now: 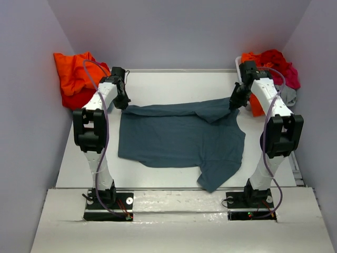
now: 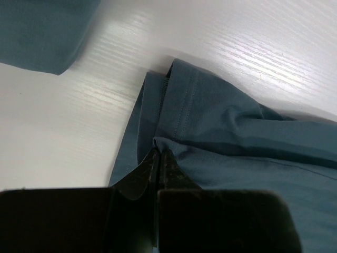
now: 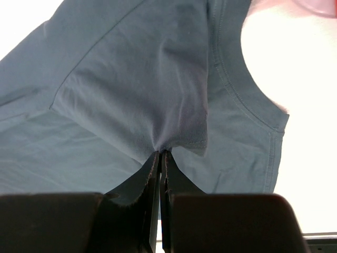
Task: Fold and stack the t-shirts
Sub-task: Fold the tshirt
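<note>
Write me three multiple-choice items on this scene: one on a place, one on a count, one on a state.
1. Where does the slate-blue t-shirt lie?
A. Spread on the table between the arms
B. On top of a pile in a far corner
C. Draped over the right arm

2. How many piles of bright shirts sit at the far corners?
A. One
B. Two
C. Four

3. How is the left hand?
A. Wide open above the cloth
B. Shut on the slate-blue t-shirt
C. Shut on nothing

Key: 1 A, the top view shows it spread mid-table. 2 B, there is a far-left pile and a far-right pile. 3 B, the left wrist view shows it pinching a fold of the cloth.
</note>
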Available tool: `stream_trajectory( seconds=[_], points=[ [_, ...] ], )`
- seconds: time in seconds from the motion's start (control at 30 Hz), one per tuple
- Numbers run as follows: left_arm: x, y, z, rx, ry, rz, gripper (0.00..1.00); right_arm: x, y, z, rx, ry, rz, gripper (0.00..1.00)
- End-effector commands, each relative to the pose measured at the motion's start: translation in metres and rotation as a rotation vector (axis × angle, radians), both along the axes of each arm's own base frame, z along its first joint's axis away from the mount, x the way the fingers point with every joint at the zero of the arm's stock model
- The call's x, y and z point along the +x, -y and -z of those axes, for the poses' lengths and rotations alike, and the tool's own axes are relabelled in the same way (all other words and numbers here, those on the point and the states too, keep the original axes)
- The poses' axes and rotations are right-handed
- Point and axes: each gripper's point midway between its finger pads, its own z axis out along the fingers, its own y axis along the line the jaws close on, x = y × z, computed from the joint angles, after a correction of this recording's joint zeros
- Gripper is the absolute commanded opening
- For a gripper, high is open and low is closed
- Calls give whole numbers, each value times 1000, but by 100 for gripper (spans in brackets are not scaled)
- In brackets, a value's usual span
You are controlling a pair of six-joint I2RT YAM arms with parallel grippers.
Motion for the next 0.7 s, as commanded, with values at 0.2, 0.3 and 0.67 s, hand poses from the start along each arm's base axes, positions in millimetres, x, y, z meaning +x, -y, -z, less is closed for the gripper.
stream_trajectory(
  seconds=[0.2, 0.3, 0.67],
  points=[
    [-12, -4, -12, -16, 12, -7, 6, -7, 26, -5, 8, 1, 62, 8],
    [-12, -6, -12, -26, 15, -15, 6, -7, 40, 0, 8, -4, 98, 8],
    [-15, -12, -7, -14, -5, -24, 6, -13, 47, 28, 33, -77, 83, 8]
  ],
)
